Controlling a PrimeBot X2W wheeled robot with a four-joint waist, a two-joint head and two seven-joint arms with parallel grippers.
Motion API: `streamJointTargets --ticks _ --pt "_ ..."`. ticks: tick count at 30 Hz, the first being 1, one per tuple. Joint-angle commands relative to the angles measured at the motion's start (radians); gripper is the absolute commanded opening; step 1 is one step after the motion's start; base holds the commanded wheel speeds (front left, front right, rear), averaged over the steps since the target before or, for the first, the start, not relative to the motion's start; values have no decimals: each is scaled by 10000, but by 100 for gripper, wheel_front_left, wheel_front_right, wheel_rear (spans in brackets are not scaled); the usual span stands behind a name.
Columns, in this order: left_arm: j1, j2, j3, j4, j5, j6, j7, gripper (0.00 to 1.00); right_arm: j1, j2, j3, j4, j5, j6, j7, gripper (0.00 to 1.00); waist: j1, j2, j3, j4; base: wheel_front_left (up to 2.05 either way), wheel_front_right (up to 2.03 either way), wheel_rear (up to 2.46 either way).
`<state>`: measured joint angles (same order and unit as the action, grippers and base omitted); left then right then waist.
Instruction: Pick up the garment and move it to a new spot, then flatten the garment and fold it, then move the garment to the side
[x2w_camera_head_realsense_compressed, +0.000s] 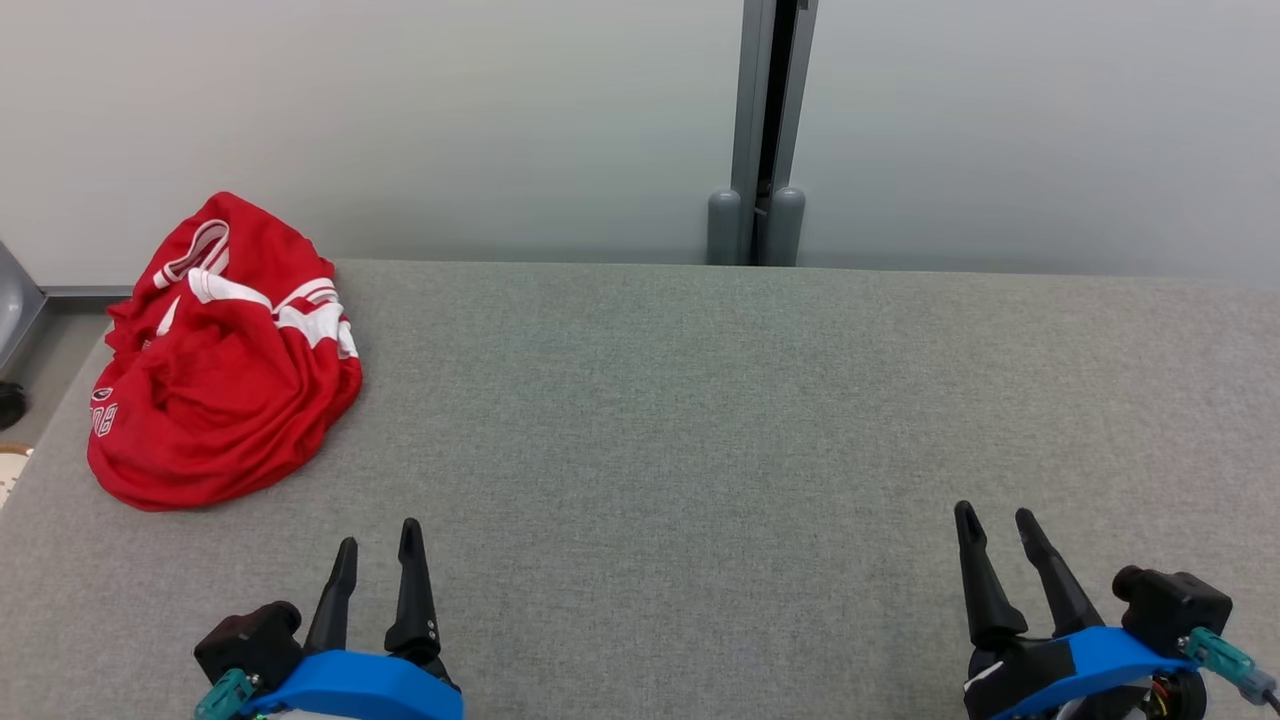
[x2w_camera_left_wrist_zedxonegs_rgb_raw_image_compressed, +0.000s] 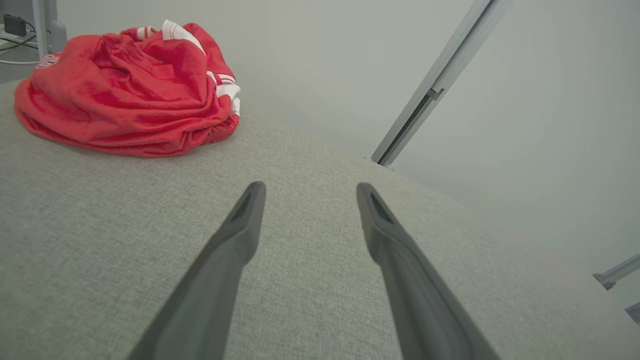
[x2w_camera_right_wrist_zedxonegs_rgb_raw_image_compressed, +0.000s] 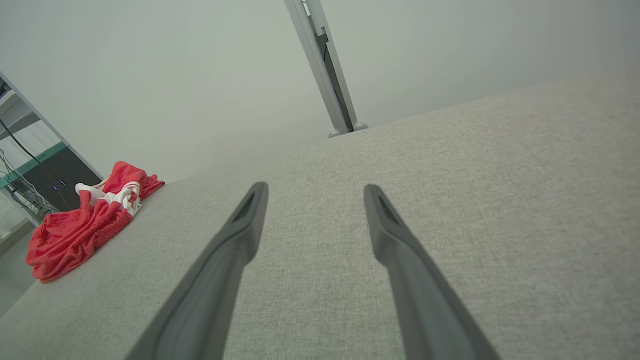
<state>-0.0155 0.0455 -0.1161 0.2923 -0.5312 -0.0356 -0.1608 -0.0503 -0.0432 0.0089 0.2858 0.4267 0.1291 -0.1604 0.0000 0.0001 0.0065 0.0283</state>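
1. Garment (x2w_camera_head_realsense_compressed: 225, 360): a red piece with white stripes lies crumpled in a heap at the far left corner of the counter (x2w_camera_head_realsense_compressed: 700, 400). Its far side bunches up against the wall (x2w_camera_head_realsense_compressed: 500, 120), and its left side reaches the counter's left edge. Some pale print shows on its left side but is too small to read.
2. Left end effector (x2w_camera_head_realsense_compressed: 378, 533): at the near edge of the counter, nearer than the garment and a little to its right, clear of the cloth. Fingers spread wide, nothing between them.
3. Right end effector (x2w_camera_head_realsense_compressed: 995, 511): at the near right of the counter, well apart from the garment. Fingers likewise spread wide and holding nothing.
4. Counter surface: grey woven fabric. The stretch between the left end effector and the garment carries no other item.
5. Surroundings: a grey metal post (x2w_camera_head_realsense_compressed: 765, 130) with two rounded feet stands against the wall behind the counter's far edge, right of centre.
6. Beyond the counter's left end, the right wrist view shows a rack (x2w_camera_right_wrist_zedxonegs_rgb_raw_image_compressed: 47, 172) with trailing cables (x2w_camera_right_wrist_zedxonegs_rgb_raw_image_compressed: 20, 195).
7. A dark object at the left margin of the head view, off the counter, cannot be identified.
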Motion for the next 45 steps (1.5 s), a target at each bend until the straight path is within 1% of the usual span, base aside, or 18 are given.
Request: streamJointTargets --ticks 1,23,45 --pt "0 57 -96 31 276 45 -115 100 6 -76 26 25 -322 19 -117 100 0 -1 -5 10 0 0 0" --pt "128 58 -330 496 2046 274 -622 100 228 -89 -106 232 -2550 22 -628 100 0 -1 -139 73 0 0 0" --pt "95 60 -440 1120 3234 455 -1023 100 258 -98 -249 552 -4252 17 -1027 100 0 -1 -227 183 0 0 0"
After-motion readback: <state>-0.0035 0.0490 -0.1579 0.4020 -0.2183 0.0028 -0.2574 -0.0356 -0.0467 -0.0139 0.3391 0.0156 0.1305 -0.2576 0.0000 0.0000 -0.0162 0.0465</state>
